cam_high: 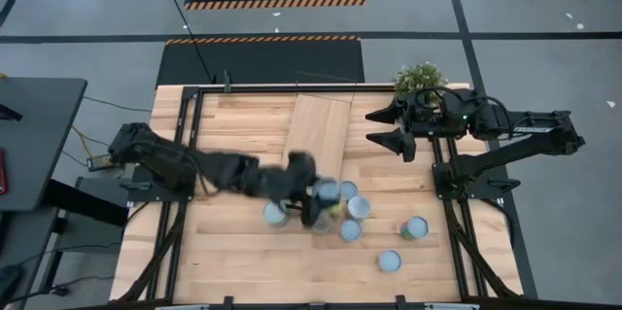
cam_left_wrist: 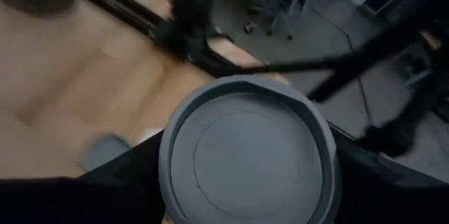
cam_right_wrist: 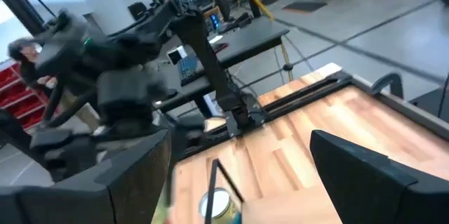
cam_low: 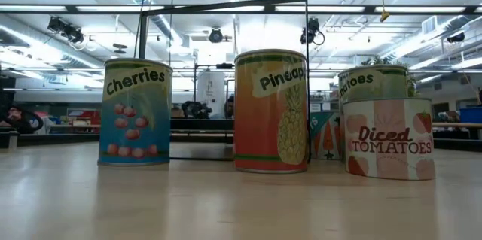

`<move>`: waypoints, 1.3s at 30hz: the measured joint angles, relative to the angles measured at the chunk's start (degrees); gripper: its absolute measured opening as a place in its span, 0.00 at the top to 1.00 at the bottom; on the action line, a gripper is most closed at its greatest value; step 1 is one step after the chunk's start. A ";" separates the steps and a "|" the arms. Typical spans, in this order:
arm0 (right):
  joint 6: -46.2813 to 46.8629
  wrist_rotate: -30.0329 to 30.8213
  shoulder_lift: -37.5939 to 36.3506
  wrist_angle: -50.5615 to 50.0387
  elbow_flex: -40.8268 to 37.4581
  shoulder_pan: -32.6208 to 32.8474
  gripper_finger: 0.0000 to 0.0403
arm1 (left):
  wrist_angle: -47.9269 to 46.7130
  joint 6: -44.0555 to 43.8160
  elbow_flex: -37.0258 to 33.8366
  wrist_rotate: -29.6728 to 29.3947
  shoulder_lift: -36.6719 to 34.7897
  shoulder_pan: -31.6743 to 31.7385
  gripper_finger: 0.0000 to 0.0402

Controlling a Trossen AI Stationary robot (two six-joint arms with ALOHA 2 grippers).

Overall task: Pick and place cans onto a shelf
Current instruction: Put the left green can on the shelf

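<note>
Several cans with pale round tops stand in a cluster on the table's near middle, among them one (cam_high: 357, 206), one (cam_high: 276, 214) and one (cam_high: 389, 261). The low view shows a Cherries can (cam_low: 135, 112), a Pineapple can (cam_low: 271, 112) and a Diced Tomatoes can (cam_low: 388, 138). The light-wood shelf (cam_high: 321, 135) lies at the far middle, and its black frame (cam_low: 226, 1) shows in the low view. My left gripper (cam_high: 319, 203) holds one can (cam_left_wrist: 249, 154) in the air above the cluster. My right gripper (cam_high: 389, 132) is open and empty at the far right, beside the shelf. My left gripper pinches the can's side wall (cam_left_wrist: 168, 175) just below its top rim, one finger on each side. The fingers (cam_left_wrist: 123, 182) come slanting down from the table's left. The can's round top faces the wrist camera. Its base is well clear of the table.
A potted green plant (cam_high: 420, 79) stands at the far right corner behind my right arm. Black frame rails (cam_high: 194, 145) run along both table sides. Two cans (cam_high: 415, 227) (cam_high: 350, 229) stand apart toward the near right. Bare wood (cam_high: 224, 261) lies at the near left.
</note>
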 joint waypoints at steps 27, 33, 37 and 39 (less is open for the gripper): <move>-0.01 10.30 4.91 3.45 0.02 -0.58 0.13 | 3.79 35.10 -1.82 33.53 13.48 43.62 0.27; 0.06 12.10 5.59 5.38 0.02 -1.07 0.13 | 5.00 39.44 -0.42 32.50 17.80 44.30 0.26; 0.05 14.98 5.87 6.35 0.02 -1.10 0.13 | 5.42 42.03 2.63 30.66 20.63 44.08 0.26; 0.01 15.75 6.14 6.88 0.02 -1.18 0.13 | 5.87 43.79 4.18 30.54 22.04 44.08 0.26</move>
